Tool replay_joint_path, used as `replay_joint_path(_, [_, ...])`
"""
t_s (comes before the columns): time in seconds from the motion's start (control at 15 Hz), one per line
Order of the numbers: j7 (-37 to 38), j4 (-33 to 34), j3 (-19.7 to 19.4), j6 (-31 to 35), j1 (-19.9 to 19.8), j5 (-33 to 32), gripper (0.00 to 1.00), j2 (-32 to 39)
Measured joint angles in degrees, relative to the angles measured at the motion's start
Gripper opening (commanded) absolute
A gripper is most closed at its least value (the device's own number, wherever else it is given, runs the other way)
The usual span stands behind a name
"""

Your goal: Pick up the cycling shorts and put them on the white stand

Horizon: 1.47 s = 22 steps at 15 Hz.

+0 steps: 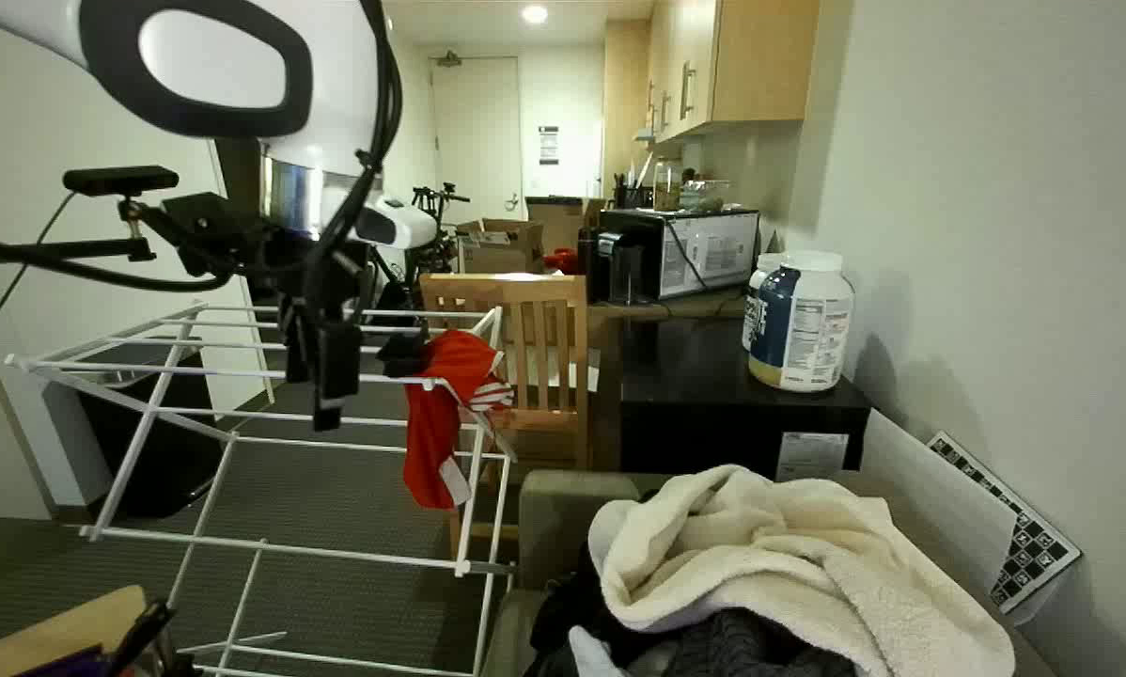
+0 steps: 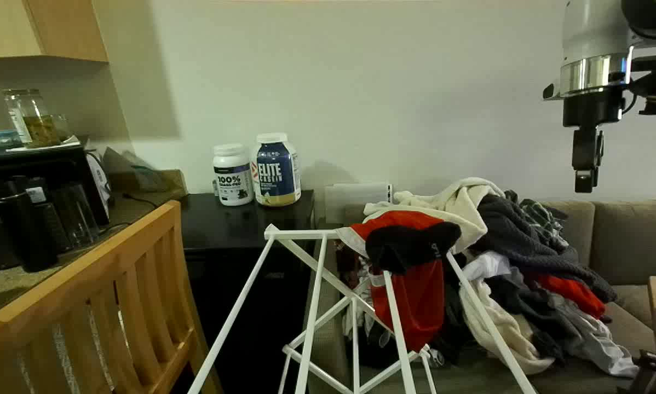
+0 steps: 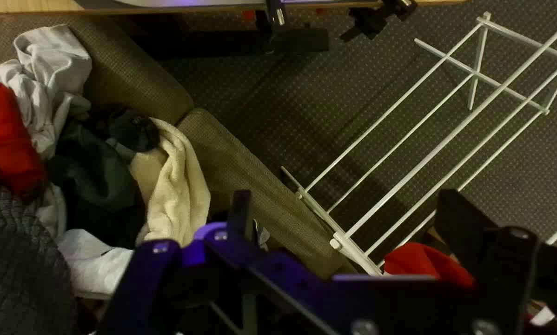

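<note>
Wrist view alone shows the claw apparently spread wide.

In an exterior view two tubs are standing left of centre, one chair lower left, one rack bottom centre; one gripper is hanging upper right.

A white wire clothes drying rack with tube legs stands unfolded on dark carpet, just beside the sofa, its rails parallel. Over one top corner, a limp red garment with white panels hangs down, a smaller black cloth piece against it. Whether either is the cycling shorts cannot be told.
</note>
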Motion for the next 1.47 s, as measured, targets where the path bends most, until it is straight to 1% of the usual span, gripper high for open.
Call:
replay_joint_path(0.6, [0.00,0.00,0.03,0.00,-0.02,0.00,1.00,0.00])
replay_joint_path(0.73, [0.00,0.05,0.21,1.12,-0.17,-0.02,1.00,0.35])
replay_joint_path(0.87, [0.36,0.16,0.65,5.40,-0.47,-0.11,1.00,1.80])
replay_joint_path(1.0, [1.65,0.35,1.50,11.63,-0.89,-0.18,1.00,4.66])
replay_joint_path(1.2, [5.16,1.04,3.25,20.87,-1.00,-0.74,1.00,10.55])
replay_joint_path(1.47, [11.22,3.66,5.03,29.14,-1.53,-3.80,1.00,18.54])
